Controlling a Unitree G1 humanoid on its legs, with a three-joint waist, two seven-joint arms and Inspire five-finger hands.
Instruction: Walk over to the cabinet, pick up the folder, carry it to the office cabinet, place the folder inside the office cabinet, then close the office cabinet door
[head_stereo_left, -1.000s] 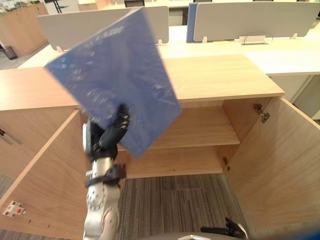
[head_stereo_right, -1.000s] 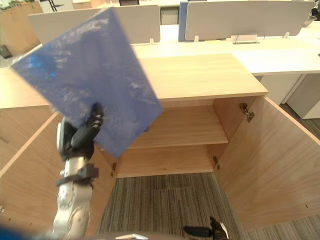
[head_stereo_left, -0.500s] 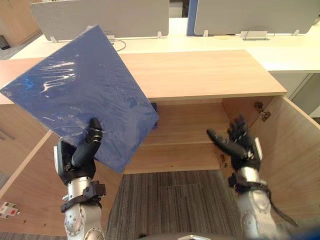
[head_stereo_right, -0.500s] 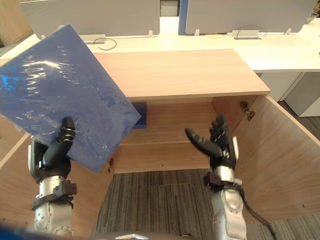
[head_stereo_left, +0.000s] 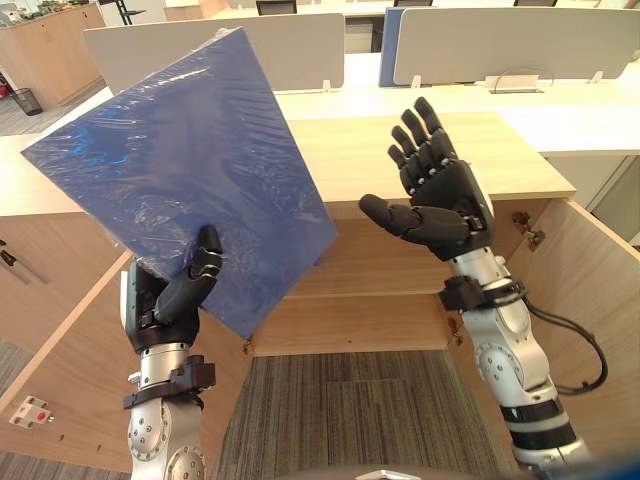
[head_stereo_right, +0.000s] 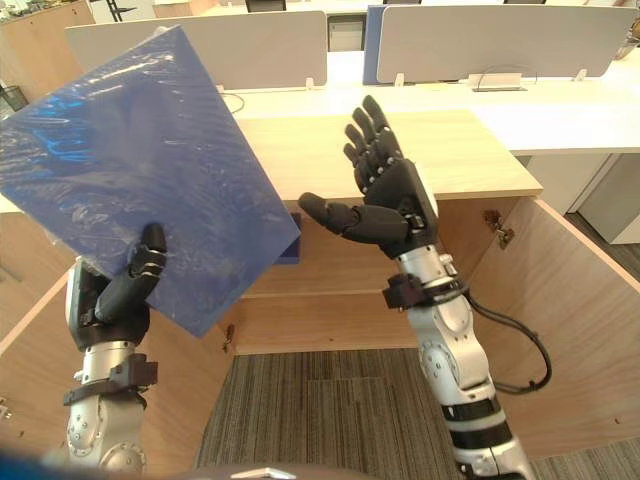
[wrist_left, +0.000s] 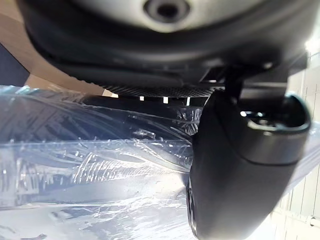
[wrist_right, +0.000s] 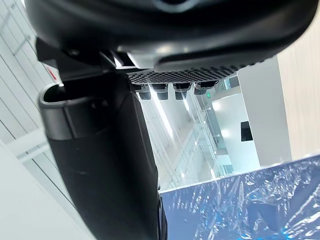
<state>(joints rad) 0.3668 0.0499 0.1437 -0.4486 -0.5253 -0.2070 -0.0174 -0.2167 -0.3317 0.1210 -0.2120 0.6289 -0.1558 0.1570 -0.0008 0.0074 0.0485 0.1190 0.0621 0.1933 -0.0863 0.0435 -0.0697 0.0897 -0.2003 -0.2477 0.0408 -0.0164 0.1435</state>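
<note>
Left eye view first: the left hand (head_stereo_left: 172, 298) is clamped on the blue folder (head_stereo_left: 190, 170). Its thumb is on the front face and the rest of the hand is tucked behind the bottom edge. The plastic-wrapped folder stands tilted above that hand, up in the air in front of the office cabinet (head_stereo_left: 480, 150), so it's not inside. The right hand (head_stereo_left: 440, 200) is raised next to the folder but apart from it. Its palm faces the folder, the fingers are straight and spread, the thumb sticks out, and it's holding nothing. Past both hands the cabinet's doors (head_stereo_left: 600, 300) hang wide open, and the shelf (head_stereo_left: 390, 270) shows just under the right hand.

Right eye view: same deal, plus a small dark blue thing (head_stereo_right: 291, 247) inside the cabinet peeks out between the two hands, right by the folder's lower corner.

Left wrist view: the thumb (wrist_left: 240, 170) presses flat onto the folder's crinkly wrap.

Right wrist view: the fingers (wrist_right: 172, 89) reach straight out with nothing in them, and a corner of the folder shows beyond them.
</note>
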